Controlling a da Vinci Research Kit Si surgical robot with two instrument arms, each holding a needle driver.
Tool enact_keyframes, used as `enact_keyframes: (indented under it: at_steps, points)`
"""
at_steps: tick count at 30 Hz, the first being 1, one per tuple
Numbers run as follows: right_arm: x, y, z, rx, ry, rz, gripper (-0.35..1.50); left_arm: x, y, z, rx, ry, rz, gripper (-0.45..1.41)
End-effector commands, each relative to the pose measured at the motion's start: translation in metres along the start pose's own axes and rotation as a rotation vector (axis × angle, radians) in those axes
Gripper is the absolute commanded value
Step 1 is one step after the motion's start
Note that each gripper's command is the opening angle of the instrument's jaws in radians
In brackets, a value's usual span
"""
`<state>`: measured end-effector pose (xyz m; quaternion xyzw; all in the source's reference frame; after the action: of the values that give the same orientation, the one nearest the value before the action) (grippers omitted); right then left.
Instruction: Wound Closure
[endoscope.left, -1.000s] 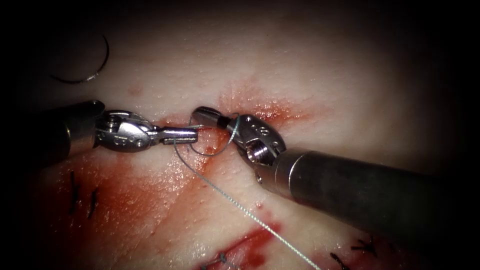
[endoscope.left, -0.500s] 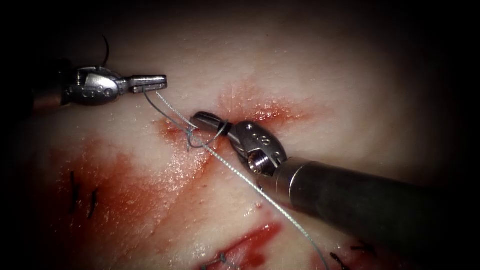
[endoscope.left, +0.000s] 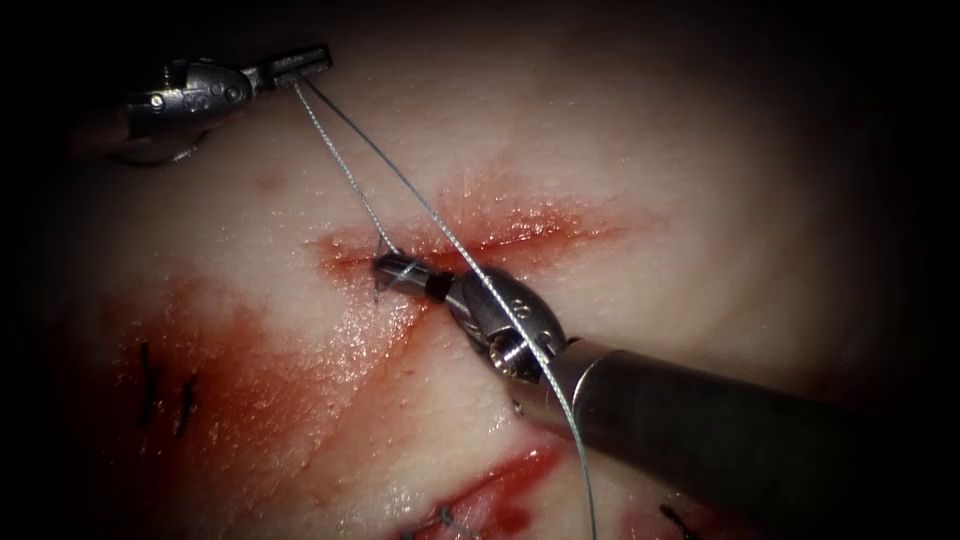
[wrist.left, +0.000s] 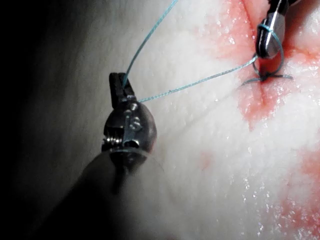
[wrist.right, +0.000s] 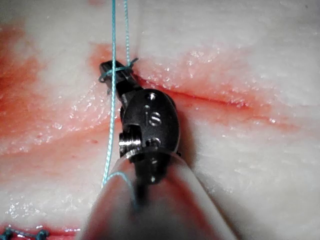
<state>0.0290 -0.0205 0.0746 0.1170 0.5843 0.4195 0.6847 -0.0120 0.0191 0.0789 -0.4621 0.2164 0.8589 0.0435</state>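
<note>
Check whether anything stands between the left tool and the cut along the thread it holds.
Nothing visible does: the thread runs free over bare tissue from the left tool, shut on it, to the cut, where it wraps the right tool. The needle lies loose on the tissue beside the left tool.

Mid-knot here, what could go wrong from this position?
1. The left tool is shut on taut thread; more pull may fray or snap it at the jaws.
2. A loop sits round the right tool at the cut; it may cinch on the jaws, not the tissue.
</note>
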Motion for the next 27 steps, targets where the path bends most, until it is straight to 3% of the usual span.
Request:
enact_keyframes:
  at_steps: [1,9,18,27]
  points:
    - [-0.0004,-0.0004,0.0013,0.011,0.0,-0.001,-0.35,-0.0001,-0.0011,0.0011,0.025,-0.017,0.021,-0.45]
    - [-0.0007,-0.002,0.0016,0.031,-0.015,-0.014,-0.35,-0.0009,-0.0047,0.0028,0.166,-0.105,0.113,-0.45]
    - [-0.0017,-0.0017,0.0016,0.042,-0.052,-0.036,-0.35,-0.0029,-0.0084,0.0054,0.268,-0.156,0.206,-0.45]
    - [-0.0013,-0.0018,0.0017,0.058,-0.143,0.341,-0.35,-0.0045,-0.011,0.0079,0.326,-0.184,0.246,-0.45]
